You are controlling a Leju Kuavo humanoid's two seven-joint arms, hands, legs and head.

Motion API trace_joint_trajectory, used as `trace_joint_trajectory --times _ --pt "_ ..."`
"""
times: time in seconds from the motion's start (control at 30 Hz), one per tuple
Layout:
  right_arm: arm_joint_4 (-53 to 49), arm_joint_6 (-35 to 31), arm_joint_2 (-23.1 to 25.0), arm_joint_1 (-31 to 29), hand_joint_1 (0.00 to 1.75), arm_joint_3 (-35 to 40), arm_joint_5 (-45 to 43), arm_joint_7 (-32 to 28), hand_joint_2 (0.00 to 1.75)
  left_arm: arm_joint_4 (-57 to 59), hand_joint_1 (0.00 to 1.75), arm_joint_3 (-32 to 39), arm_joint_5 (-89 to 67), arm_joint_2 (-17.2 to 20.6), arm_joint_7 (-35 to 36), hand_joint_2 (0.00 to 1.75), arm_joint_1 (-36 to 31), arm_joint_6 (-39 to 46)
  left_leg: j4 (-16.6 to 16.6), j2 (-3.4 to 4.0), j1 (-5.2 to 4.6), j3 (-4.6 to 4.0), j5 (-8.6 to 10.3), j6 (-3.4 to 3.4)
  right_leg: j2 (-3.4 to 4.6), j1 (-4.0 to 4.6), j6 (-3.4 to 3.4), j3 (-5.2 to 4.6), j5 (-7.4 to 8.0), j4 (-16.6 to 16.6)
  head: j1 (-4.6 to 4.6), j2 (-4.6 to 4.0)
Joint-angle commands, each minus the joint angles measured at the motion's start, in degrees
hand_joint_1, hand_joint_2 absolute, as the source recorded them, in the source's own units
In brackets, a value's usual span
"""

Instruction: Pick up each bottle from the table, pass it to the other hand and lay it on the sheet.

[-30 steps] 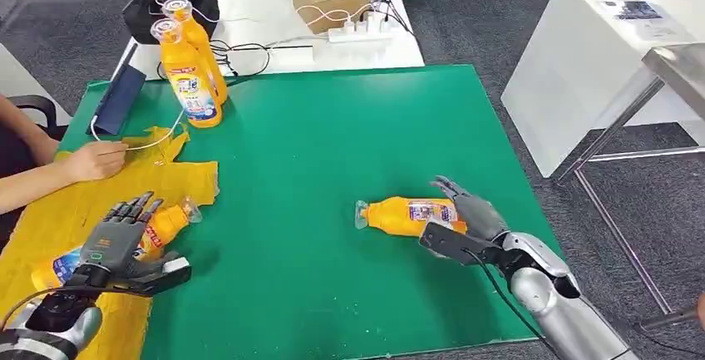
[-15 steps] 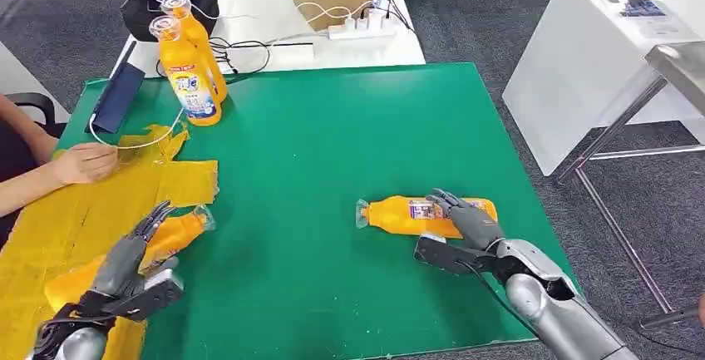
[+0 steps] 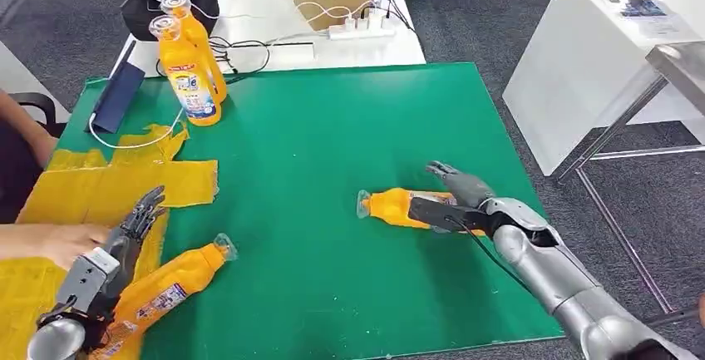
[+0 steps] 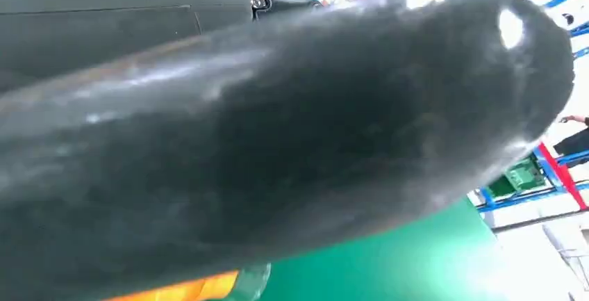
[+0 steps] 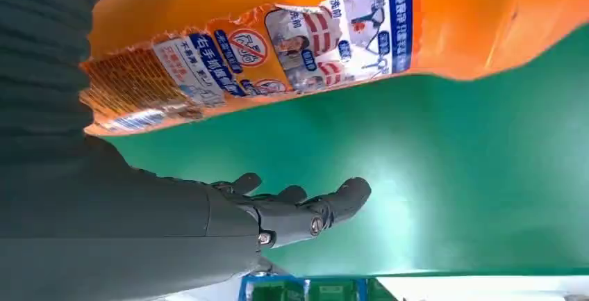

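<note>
Head view: The right hand (image 3: 453, 198) lies against an orange detergent bottle (image 3: 399, 207) on its side on the green table (image 3: 332, 144). The thumb crosses the bottle's near side and the fingers reach past its far side, but the hand is open, not closed around the body; whether the bottle is lifted off the mat cannot be told. The cap end points away from the hand, toward the yellow sheet (image 3: 108, 185). The left hand (image 3: 125, 239) is turned edge-on with fingers (image 3: 143, 210) extended and apart, holding nothing. A second orange bottle (image 3: 170, 281) lies just beside it on the palm side, partly on the sheet's edge, partly on green. A person's hand (image 3: 50, 244) rests on the sheet just beyond the left hand. Two upright orange bottles (image 3: 189, 61) stand well beyond the left hand at the far table edge, next to a dark tablet (image 3: 116, 98) and a white cable (image 3: 141, 142).

Left wrist view: A dark blurred part of the left hand (image 4: 278, 141) covers most of the frame; its pose cannot be read here.

Right wrist view: The labelled bottle (image 5: 333, 37) sits against the right hand (image 5: 229, 183), with fingers (image 5: 312, 207) extended under it over green table (image 5: 451, 176).
</note>
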Motion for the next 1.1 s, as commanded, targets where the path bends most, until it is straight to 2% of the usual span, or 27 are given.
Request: trace_joint_trajectory --times 0.03,0.37,0.47,0.5,0.53,0.57,0.6,0.63,0.7,0.77,0.83,0.93,1.0,1.1 --pt "17.45 5.19 3.63 -9.83 0.0 9.85 2.49 2.8 1.75 3.91 0.0 2.96 0.17 -3.0 0.03 0.0 -1.67 -0.88 -0.08 0.18 -0.04 0.22 -0.06 0.09 0.12 0.0 -0.08 0.16 0.01 -0.07 0.0 0.0" --pt "18.34 4.97 3.4 -9.94 0.0 10.07 2.43 2.45 1.75 4.55 0.0 2.79 0.13 -3.09 0.03 0.0 -2.28 -0.83 -0.09 0.06 -0.05 0.2 -0.04 0.09 -0.03 -0.01 -0.11 0.15 -0.03 -0.07 0.0 0.0" --pt "21.39 14.27 1.25 -10.97 0.0 14.8 1.63 0.64 1.75 8.24 0.0 1.25 -0.54 -3.01 -0.55 0.0 -5.43 -1.17 -0.09 0.01 -0.04 0.19 -0.04 0.1 -0.05 0.0 -0.1 0.16 -0.03 -0.08 0.0 0.0" --pt "20.46 15.55 -0.96 -13.89 0.0 17.04 1.96 -0.31 1.75 8.39 0.0 1.79 0.0 -3.99 -3.51 0.0 -7.26 0.01 -0.07 -0.07 -0.03 0.15 -0.02 0.09 -0.13 0.01 -0.08 0.16 -0.04 -0.07 0.0 0.0" --pt "18.8 21.44 -3.81 -15.82 0.0 19.44 0.69 -1.85 1.75 9.45 0.0 1.13 -0.26 -4.2 -3.22 0.0 -9.35 -0.21 -0.01 -0.13 -0.06 0.02 0.02 0.08 -0.18 -0.03 -0.05 0.02 -0.03 0.0 0.0 0.0" --pt "16.34 24.45 -6.45 -16.11 0.28 21.24 -0.65 -2.49 1.75 10.7 0.0 0.51 -0.4 -4.36 -3.07 0.0 -10.82 -0.07 0.02 -0.19 -0.08 -0.05 0.04 0.1 -0.24 -0.05 -0.05 -0.07 -0.03 0.04 0.0 0.0" --pt "14.3 26.4 -8.61 -15.9 1.69 22.54 -2.5 -2.48 1.75 11.83 0.0 -0.04 -0.45 -4.4 -3.04 0.0 -11.89 0.28 0.06 -0.3 -0.09 -0.08 0.06 0.11 -0.35 -0.06 -0.04 -0.08 -0.05 0.06 0.0 0.0" --pt "10.95 28.49 -12.17 -15.74 1.75 25.45 -4.92 -2.19 1.75 13.52 0.0 -0.9 -0.53 -4.37 -3.06 0.0 -13.18 0.77 0.03 -0.4 -0.1 0.0 0.08 0.17 -0.5 -0.06 -0.08 0.04 -0.07 0.02 0.0 0.0" --pt "6.0 29.35 -16.93 -15.25 1.75 28.98 -9.04 -1.19 1.75 14.93 0.0 -2.0 -0.38 -4.27 -3.35 0.0 -14.16 1.33 -0.02 -0.58 -0.1 0.04 0.15 0.25 -0.66 -0.05 -0.07 0.16 -0.07 -0.07 0.0 0.0" --pt "3.88 28.53 -18.12 -15.07 1.75 29.75 -12.48 0.49 1.75 14.69 0.0 -2.17 -0.1 -3.99 -3.49 0.0 -13.87 1.83 0.01 -0.74 -0.13 0.07 0.12 0.28 -0.8 -0.08 -0.07 0.25 -0.13 -0.04 0.0 0.0" --pt "6.34 26.65 -15.21 -15.97 1.75 29.56 -16.55 1.97 1.75 13.05 0.0 -1.58 0.43 -3.33 -3.58 0.0 -12.34 2.0 -0.04 -0.68 -0.2 0.15 0.09 0.33 -0.73 -0.14 -0.08 0.37 -0.09 -0.1 0.0 0.0" --pt "9.31 25.32 -11.92 -17.58 1.75 29.32 -22.09 3.71 1.75 11.53 0.0 -0.69 0.94 -2.55 -3.74 0.0 -10.96 1.52 -0.11 -0.15 -0.2 0.34 0.0 0.3 -0.23 -0.13 -0.14 0.42 0.02 -0.17 0.0 0.0" --pt "11.05 22.03 -9.53 -16.9 1.75 27.48 -24.83 4.93 1.75 10.02 0.0 0.04 1.2 -2.12 -3.73 0.0 -9.5 1.07 -0.2 0.12 -0.22 0.47 -0.03 0.32 0.01 -0.13 -0.21 0.43 0.06 -0.21 0.02 0.0" --pt "12.22 16.44 -6.57 -14.17 1.75 24.77 -27.28 6.19 1.75 7.28 0.0 1.55 1.84 -2.08 -3.54 0.0 -6.48 -0.41 -0.08 0.11 -0.12 0.3 0.02 0.21 -0.04 -0.07 -0.07 0.29 0.06 -0.16 0.0 0.0"
